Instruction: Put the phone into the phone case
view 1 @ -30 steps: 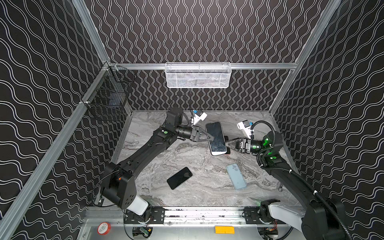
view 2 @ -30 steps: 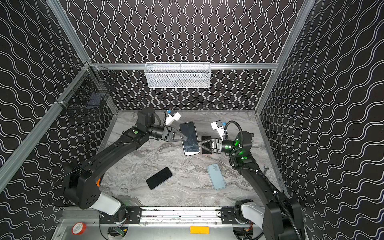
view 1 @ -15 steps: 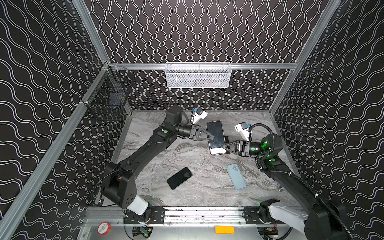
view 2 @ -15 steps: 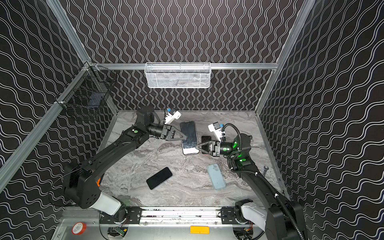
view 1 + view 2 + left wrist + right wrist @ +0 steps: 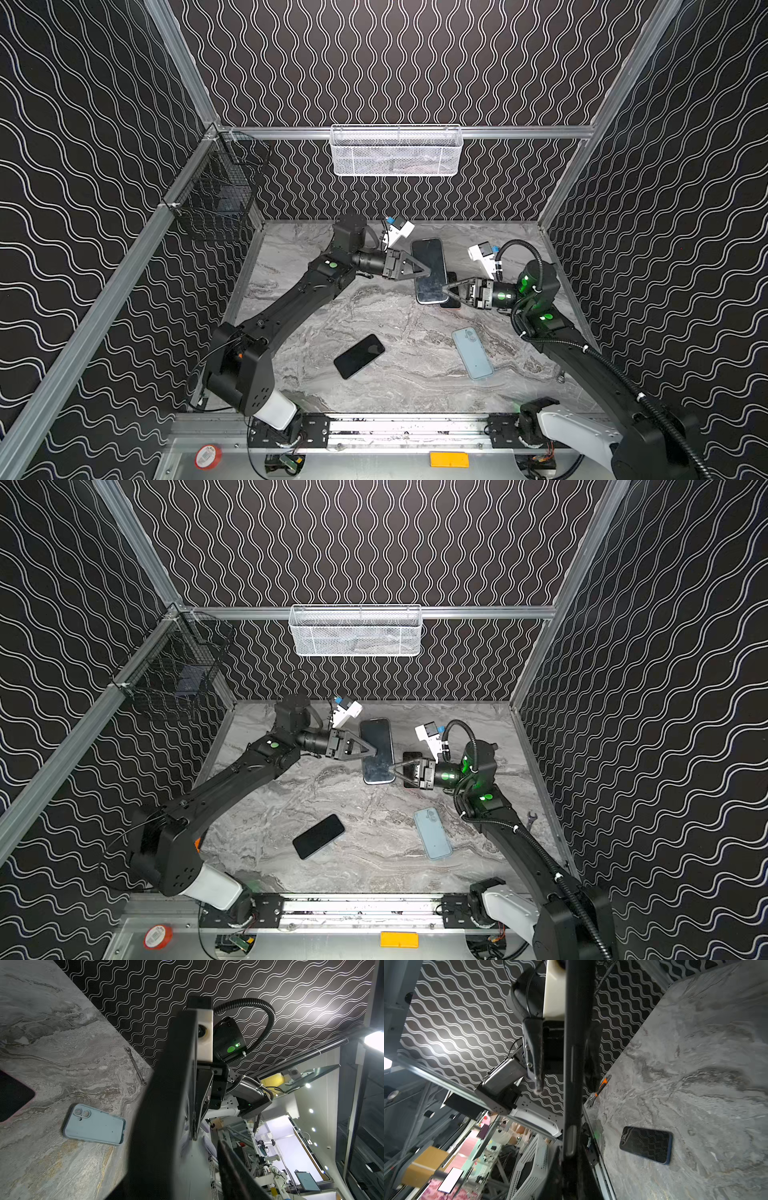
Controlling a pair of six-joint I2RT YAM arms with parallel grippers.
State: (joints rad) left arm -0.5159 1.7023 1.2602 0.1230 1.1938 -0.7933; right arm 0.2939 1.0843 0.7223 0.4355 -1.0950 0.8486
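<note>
The phone [image 5: 428, 262], dark-screened with a pale rim, hangs above the table at the back middle in both top views [image 5: 376, 737]. My right gripper [image 5: 444, 291] is shut on its near right corner. My left gripper [image 5: 428, 272] straddles the phone's left edge with its jaws open. In the right wrist view one left finger [image 5: 534, 1059] stands clear of the phone's edge [image 5: 575, 1064]. A light blue phone case [image 5: 473, 353] with camera rings lies flat at the front right, also in the left wrist view [image 5: 93, 1124]. A dark flat thing [image 5: 452, 291] lies under the right gripper.
A black phone [image 5: 359, 356] with a blue edge lies screen up at the front middle. A white mesh basket [image 5: 395, 151] hangs on the back wall and a black wire basket [image 5: 216, 199] on the left rail. A wrench [image 5: 532, 818] lies by the right wall.
My right gripper has closed on the phone's corner. My left gripper's jaws have since opened off the phone. Phone and arms have shifted slightly left.
</note>
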